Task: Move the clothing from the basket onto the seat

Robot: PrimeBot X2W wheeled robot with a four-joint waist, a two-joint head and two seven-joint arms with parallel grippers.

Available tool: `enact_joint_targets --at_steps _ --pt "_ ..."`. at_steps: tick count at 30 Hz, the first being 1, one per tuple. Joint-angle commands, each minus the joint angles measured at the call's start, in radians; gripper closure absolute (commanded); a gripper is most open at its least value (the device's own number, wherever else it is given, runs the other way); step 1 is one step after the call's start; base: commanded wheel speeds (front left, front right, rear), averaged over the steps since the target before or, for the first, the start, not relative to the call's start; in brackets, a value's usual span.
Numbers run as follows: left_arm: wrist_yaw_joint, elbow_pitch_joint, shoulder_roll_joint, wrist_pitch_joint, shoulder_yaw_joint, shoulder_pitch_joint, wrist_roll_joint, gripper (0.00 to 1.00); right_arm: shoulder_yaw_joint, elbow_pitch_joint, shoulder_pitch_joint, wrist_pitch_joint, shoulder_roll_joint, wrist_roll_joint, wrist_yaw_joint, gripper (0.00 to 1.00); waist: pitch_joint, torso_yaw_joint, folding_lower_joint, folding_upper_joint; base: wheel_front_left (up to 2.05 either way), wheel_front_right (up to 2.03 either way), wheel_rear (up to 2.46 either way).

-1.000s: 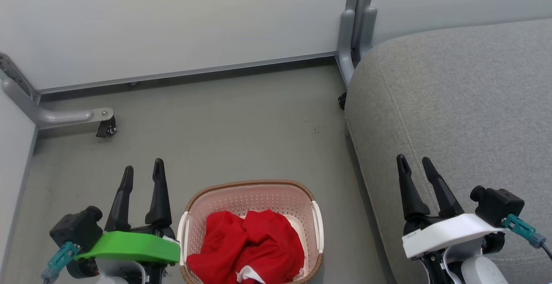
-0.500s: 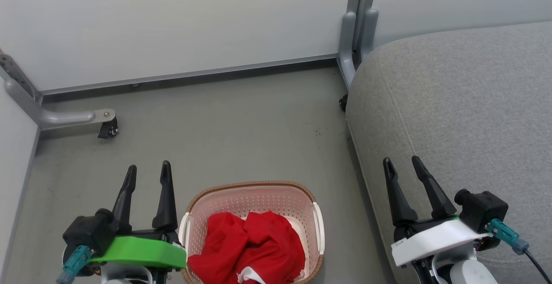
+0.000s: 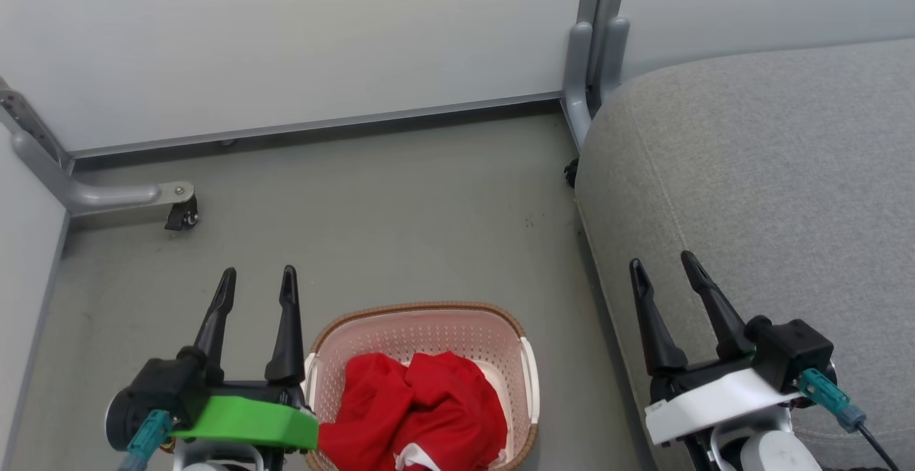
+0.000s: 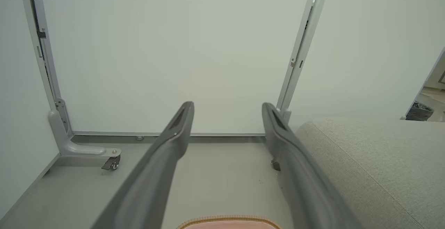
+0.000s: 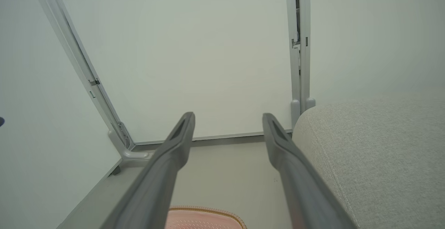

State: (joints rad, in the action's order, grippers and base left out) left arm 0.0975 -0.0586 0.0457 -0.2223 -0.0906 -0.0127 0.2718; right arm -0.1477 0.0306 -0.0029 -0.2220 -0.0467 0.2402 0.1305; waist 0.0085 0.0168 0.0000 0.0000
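Note:
The clothing [image 3: 418,414], a bright red bundle with a bit of white trim, lies crumpled in the basket [image 3: 422,321] on the floor at the bottom centre of the head view. The basket's brown rim [image 4: 229,219] peeks in at the bottom of the left wrist view, and the basket [image 5: 205,215] also peeks in at the bottom of the right wrist view. The grey seat [image 3: 772,192] fills the right side. My left gripper [image 3: 259,279] stands open just left of the basket, holding nothing. My right gripper [image 3: 662,265] is open and empty over the seat's left edge.
Pale partition panels close off the back and left. A grey panel foot with a castor [image 3: 179,215] juts onto the floor at the left, and a metal post [image 3: 593,49] stands by the seat's far corner. Bare grey floor [image 3: 400,206] lies beyond the basket.
Both grippers have shifted inward: the left one right toward the basket, the right one left along the seat's edge. The view itself has drifted slightly. Both stay open.

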Motion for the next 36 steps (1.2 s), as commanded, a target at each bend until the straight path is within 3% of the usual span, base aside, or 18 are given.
enact_joint_targets --at_steps 1,22,36 --pt "0.005 0.0 0.007 -0.009 -0.001 0.007 -0.022 0.0 -0.004 -0.01 0.014 -0.009 -0.005 -0.026 0.0 0.0 -0.001 0.002 0.0 0.0 0.0 0.0 0.0" --pt "0.003 -0.032 0.008 -0.046 -0.036 0.013 -0.144 0.0 0.002 -0.036 0.038 -0.046 -0.006 -0.173 0.0 0.0 -0.001 0.034 0.0 0.0 0.0 0.0 0.0" --pt "0.003 -0.044 0.007 -0.044 -0.034 0.004 -0.142 0.0 0.004 -0.042 0.028 -0.044 -0.006 -0.154 0.0 0.0 0.031 0.031 0.0 0.0 0.0 0.0 0.0"
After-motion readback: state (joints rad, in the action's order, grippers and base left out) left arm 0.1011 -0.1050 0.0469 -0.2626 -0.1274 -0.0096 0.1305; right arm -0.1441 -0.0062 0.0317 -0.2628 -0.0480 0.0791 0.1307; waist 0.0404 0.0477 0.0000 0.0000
